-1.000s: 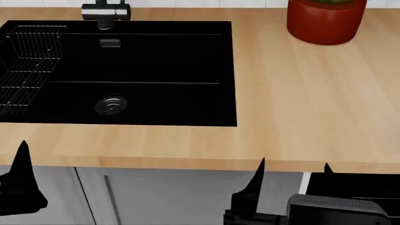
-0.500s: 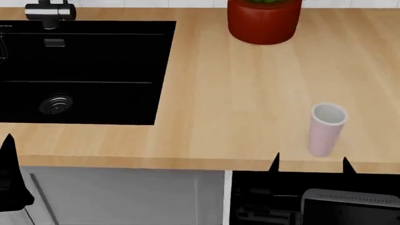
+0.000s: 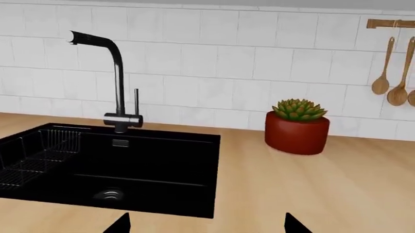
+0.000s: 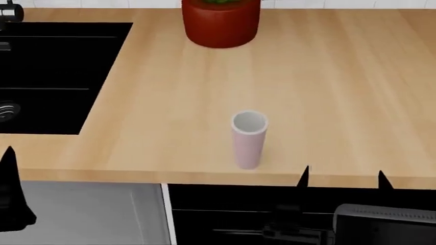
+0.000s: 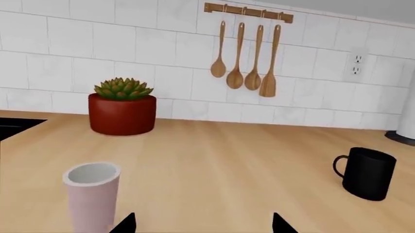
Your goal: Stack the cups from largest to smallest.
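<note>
Currently both open hands, left hand (image 4: 10, 173) and right hand (image 4: 344, 178), hold nothing; the pink tumbler (image 4: 248, 139) near the table (image 4: 340, 76) edge could topple if nudged.

Red plant pot (image 4: 220, 23) on wooden counter (image 4: 340, 87) beside black sink (image 4: 48, 76).

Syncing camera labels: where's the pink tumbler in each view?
Head view: pink tumbler stands upright near the counter's front edge, centre of picture.
Right wrist view: tumbler at lower left, foreground.
Left wrist view: not in it.
Shared landmark: red plant pot, seen in all three.
</note>
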Motion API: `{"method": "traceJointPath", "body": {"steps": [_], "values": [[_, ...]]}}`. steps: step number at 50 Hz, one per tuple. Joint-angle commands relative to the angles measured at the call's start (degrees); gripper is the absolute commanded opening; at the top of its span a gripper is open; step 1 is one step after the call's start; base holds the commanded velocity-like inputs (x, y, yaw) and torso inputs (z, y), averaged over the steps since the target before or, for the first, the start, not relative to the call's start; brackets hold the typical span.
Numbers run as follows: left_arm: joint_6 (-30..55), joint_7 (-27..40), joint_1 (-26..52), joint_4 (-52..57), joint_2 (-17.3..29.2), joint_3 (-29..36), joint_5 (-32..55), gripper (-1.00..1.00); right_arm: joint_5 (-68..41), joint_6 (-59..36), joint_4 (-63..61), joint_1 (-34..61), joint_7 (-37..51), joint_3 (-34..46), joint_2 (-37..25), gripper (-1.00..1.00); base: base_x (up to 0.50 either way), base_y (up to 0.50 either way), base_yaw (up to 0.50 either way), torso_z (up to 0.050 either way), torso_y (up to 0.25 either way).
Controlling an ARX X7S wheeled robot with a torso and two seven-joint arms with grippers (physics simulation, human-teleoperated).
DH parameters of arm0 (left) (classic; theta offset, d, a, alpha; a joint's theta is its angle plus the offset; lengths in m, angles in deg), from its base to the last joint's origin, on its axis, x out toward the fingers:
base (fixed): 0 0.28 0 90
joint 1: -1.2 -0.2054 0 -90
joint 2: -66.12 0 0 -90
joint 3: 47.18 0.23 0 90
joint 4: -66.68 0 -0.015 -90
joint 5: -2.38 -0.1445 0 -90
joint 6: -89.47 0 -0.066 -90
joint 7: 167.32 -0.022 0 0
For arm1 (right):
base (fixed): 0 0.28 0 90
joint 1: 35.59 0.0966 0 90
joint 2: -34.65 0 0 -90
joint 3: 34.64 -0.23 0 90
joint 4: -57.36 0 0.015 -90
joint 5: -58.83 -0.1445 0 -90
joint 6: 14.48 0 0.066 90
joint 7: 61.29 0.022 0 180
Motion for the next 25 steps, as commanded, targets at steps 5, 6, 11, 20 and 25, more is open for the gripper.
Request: {"method": "traceJointPath", "body": {"steps": [5, 6, 11, 20, 25], "values": [[-0.4, -0.1, -0.3, 0.3, 0.6, -1.0, 0.9, 1.0, -0.7, -3.2, -4.0, -1.0, -0.5, -1.8, -0.4, 1.0, 0.0, -0.5, 0.0, 0.0, 0.0], [1.0, 0.2, 0.3, 1.1, 0.6, -1.4, 1.6, 1.0, -0.7, -3.2, -4.0, -1.0, -0.5, -1.8, -0.5, 1.0, 0.0, -0.5, 0.0, 0.0, 0.0], [0.6, 0.4, 0.0, 0.9, 0.8, -1.3, 1.7, 1.0, -0.9, -3.1, -4.1, -1.1, -0.4, -1.9, -0.6, 1.0, 0.0, -0.5, 0.0, 0.0, 0.0], [2.0, 1.1, 0.5, 1.7, 1.1, -1.9, 2.8, 1.0, -1.2, -3.7, -4.9, -1.2, -0.1, -2.0, -0.9, 1.0, 0.0, -0.5, 0.0, 0.0, 0.0], [-0.2, 1.0, -0.4, 0.6, 1.4, -1.1, 2.2, 1.0, -1.5, -3.8, -5.2, -1.0, 0.1, -2.3, -0.9, 1.0, 0.0, -0.5, 0.0, 0.0, 0.0]]}}
